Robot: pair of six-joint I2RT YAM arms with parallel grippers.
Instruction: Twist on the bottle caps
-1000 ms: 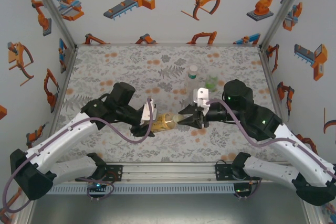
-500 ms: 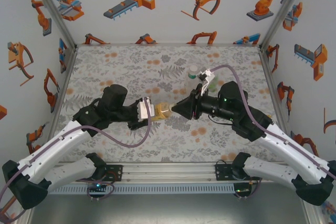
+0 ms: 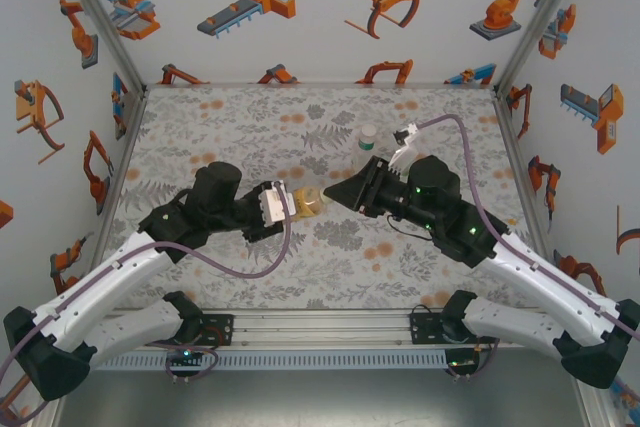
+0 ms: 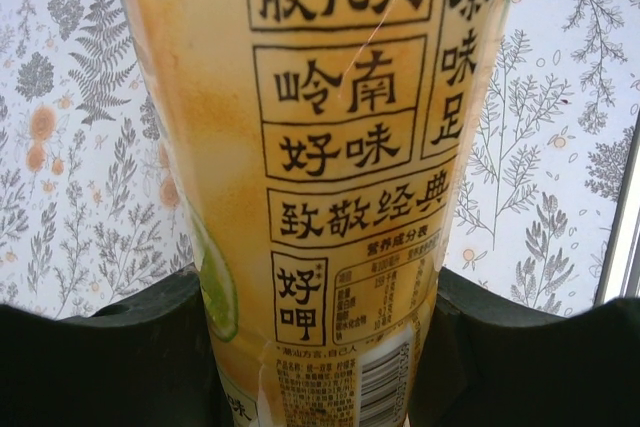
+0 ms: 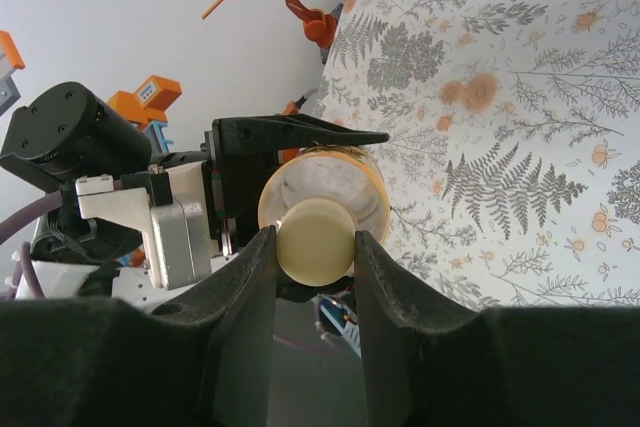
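**Both grippers on the amber bottle, mid-surface**

We have the left gripper (image 3: 282,207) clamped on the labelled body of the amber-yellow bottle (image 4: 330,147). The bottle is held tilted over the middle of the floral surface (image 3: 220,127), with its mouth end up toward the right arm. The right gripper (image 5: 313,247) is closed on the cream cap (image 5: 315,232), which sits at the bottle's mouth. The slim clear bottle (image 3: 367,139) stands upright near the right gripper on its far side, with a pale cap on top.
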